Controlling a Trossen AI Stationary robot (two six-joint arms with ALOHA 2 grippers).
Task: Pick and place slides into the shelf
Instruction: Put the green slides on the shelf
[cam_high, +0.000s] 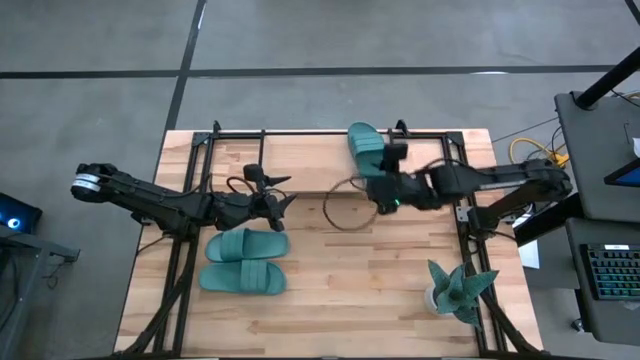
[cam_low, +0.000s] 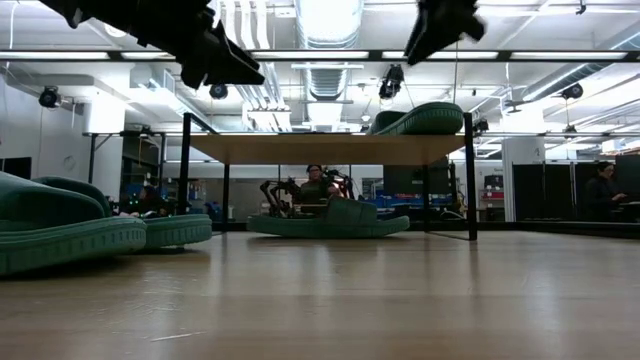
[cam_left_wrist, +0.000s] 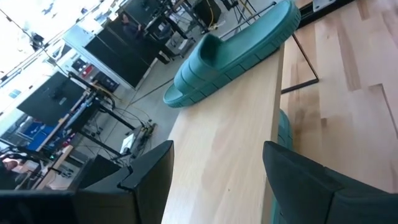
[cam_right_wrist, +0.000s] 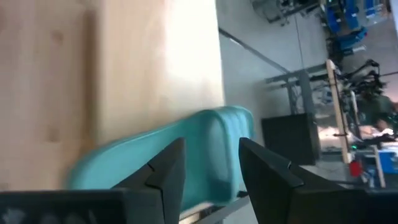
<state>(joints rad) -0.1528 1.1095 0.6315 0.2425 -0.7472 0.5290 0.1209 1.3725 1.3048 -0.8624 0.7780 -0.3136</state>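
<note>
One teal slide (cam_high: 364, 144) lies sole-down on the right part of the shelf's light-wood top board (cam_high: 300, 160), also seen in the low view (cam_low: 420, 118). Another slide (cam_low: 330, 222) lies on the table under the shelf, hidden in the high view. Two more slides (cam_high: 246, 243) (cam_high: 243, 278) lie side by side on the table near the shelf's left end. My left gripper (cam_high: 283, 192) (cam_left_wrist: 217, 180) is partly open and hangs high over the board's left end. My right gripper (cam_high: 386, 168) (cam_right_wrist: 211, 168) is partly open, raised above the slide (cam_right_wrist: 186, 155) on the board.
A teal spiky plant (cam_high: 458, 290) stands near the table's right near corner. A thin cable loop (cam_high: 345, 208) hangs from my right arm above the table. Black frame rails (cam_high: 185, 250) run along both table sides. People sit in the room beyond (cam_low: 318, 182).
</note>
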